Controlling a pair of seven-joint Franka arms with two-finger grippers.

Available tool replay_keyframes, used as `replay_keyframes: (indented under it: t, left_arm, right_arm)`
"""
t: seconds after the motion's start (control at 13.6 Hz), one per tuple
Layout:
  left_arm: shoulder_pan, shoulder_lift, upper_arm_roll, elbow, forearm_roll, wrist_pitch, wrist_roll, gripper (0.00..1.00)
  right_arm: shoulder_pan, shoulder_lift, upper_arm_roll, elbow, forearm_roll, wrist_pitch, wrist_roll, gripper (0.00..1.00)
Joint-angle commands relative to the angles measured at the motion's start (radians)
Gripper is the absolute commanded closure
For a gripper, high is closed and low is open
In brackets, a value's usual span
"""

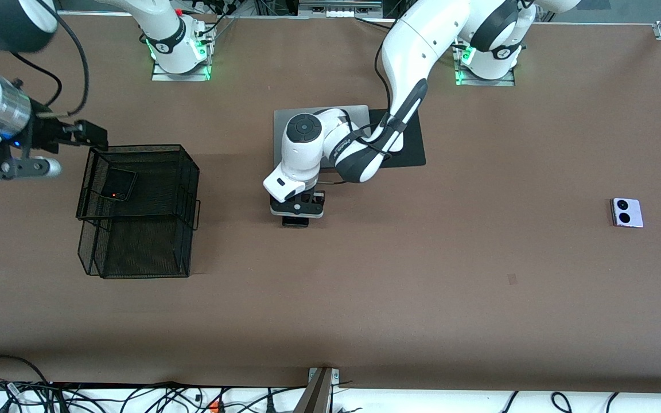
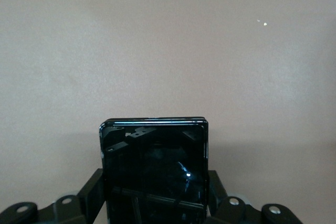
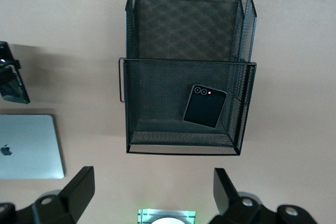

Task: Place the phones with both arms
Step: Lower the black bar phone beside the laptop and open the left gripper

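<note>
The left gripper (image 1: 296,215) was down at the middle of the table (image 1: 422,275), just nearer the front camera than the laptop (image 1: 284,123), with its jaws clamped on a black phone (image 2: 153,169). In the left wrist view the phone stood between the two fingers (image 2: 90,192), its glossy face reflecting the gripper, with its top edge clear of them. From the front only a dark edge of it showed under the gripper.

The right gripper (image 3: 152,190) hung in the air with its fingers spread wide and nothing between them, over the table near the mesh tray (image 1: 135,209) at the right arm's end. The tray had two tiers. A small black folded phone (image 3: 204,105) lay tilted in the upper tier, resting against the mesh wall, with a red dot of light on it.

The lilac-white phone (image 1: 627,212) lay flat on the table toward the left arm's end, well apart from both grippers, with its two black circles facing up.

A black mat (image 1: 413,146) lay beside the laptop, partly hidden under the left arm.
</note>
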Motion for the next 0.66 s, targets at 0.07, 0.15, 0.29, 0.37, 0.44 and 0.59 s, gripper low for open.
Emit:
replay_keyframes:
  t: [0.07, 0.15, 0.29, 0.37, 0.44, 0.59]
  left_arm:
    - [-0.009, 0.078, 0.028, 0.114, -0.010, 0.015, -0.002, 1.00]
    - [-0.009, 0.087, 0.034, 0.114, -0.010, 0.033, -0.003, 1.00]
    - [-0.008, 0.096, 0.044, 0.114, -0.010, 0.061, -0.003, 1.00]
    - [-0.008, 0.098, 0.045, 0.116, -0.010, 0.064, -0.003, 1.00]
    - [-0.005, 0.099, 0.046, 0.114, -0.010, 0.064, -0.005, 0.83]
    - [0.000, 0.098, 0.048, 0.114, -0.010, 0.066, -0.020, 0.00]
  right_arm:
    - [0.014, 0.020, 0.008, 0.000, -0.004, 0.019, 0.010, 0.00]
    - [0.025, 0.035, 0.008, 0.000, -0.002, 0.036, 0.013, 0.00]
    - [0.026, 0.037, 0.008, 0.000, 0.001, 0.045, 0.010, 0.00]
    - [0.028, 0.037, 0.008, -0.008, 0.002, 0.039, 0.013, 0.00]
    - [0.028, 0.035, 0.008, -0.008, 0.002, 0.035, 0.013, 0.00]
    - [0.028, 0.035, 0.008, -0.008, 0.002, 0.030, 0.008, 0.00]
